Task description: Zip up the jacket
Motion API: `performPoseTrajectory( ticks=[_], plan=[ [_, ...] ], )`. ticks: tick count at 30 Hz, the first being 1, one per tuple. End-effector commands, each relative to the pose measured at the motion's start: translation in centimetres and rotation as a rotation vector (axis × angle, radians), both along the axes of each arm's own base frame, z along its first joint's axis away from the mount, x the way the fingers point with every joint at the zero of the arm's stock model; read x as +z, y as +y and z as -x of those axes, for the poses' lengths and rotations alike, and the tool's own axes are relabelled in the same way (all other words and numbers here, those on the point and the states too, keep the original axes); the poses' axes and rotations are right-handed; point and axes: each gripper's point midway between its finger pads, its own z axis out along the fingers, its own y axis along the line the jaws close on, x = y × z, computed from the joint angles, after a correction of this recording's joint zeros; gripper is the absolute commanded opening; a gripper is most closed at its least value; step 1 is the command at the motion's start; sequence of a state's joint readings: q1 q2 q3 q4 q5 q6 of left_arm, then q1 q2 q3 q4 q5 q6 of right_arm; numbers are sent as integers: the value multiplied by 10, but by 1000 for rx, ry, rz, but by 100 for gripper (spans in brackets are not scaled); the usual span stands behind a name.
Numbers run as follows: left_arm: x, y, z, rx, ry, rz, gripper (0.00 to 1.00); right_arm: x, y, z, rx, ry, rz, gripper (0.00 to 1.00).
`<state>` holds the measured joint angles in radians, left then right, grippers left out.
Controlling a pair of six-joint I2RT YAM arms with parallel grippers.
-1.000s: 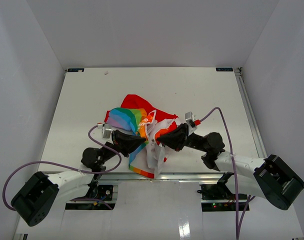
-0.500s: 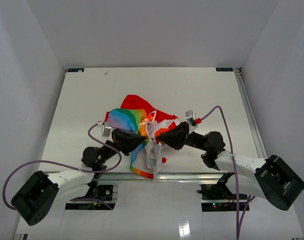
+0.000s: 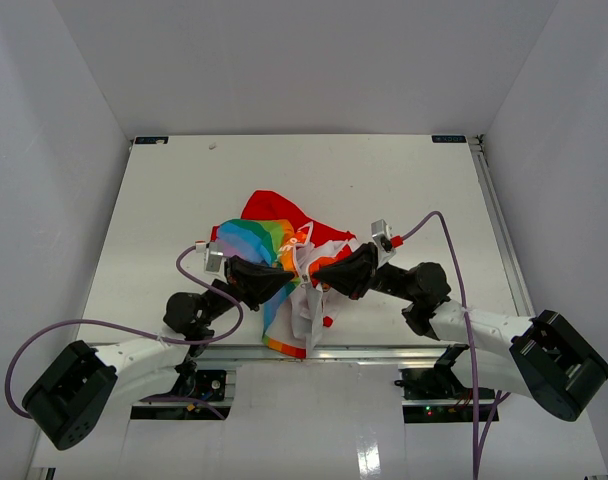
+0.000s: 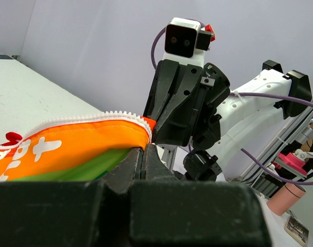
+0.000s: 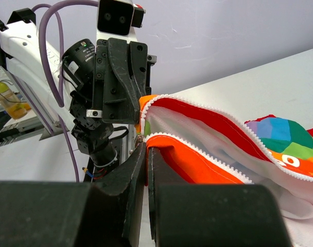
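The white tabletop [image 3: 384,190] carries the jacket [image 3: 269,215], which lies bunched up near the middle of its near edge. The red lining shows on the far side, a rainbow panel to the left, and white fabric trails down to the near edge. Both arms reach in low from the bottom corners and meet over the crumpled front of the garment, nose to nose.

The left gripper [image 3: 287,277] is clenched on an orange edge of the jacket. In its own wrist view the fingers [image 4: 136,159] press together with the fabric pinched at their tips. The right gripper [image 3: 319,275] faces it just beside. Its fingers [image 5: 159,159] are closed to a thin slit on the opposite orange-red edge (the cloth runs right into the tips).

Between the two held edges the front stands open, showing white lining. White zipper teeth [image 5: 208,110] run along each edge, unjoined. A purple cable [image 3: 114,330] loops from the left arm.
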<state>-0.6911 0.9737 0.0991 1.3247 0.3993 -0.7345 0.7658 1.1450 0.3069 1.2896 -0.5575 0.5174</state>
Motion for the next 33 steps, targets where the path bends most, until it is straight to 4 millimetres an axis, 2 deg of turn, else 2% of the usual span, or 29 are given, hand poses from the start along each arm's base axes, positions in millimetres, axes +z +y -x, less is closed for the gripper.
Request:
performPoseTrajectory(
  ticks=[1,33],
  plan=[
    [103,41,50,-8,-395,343,0,125,-44,47,4,-469,-453,8],
    [96,35,47,-9,-368,328,0,130,-48,45,-22,-470,-474,8]
  ],
)
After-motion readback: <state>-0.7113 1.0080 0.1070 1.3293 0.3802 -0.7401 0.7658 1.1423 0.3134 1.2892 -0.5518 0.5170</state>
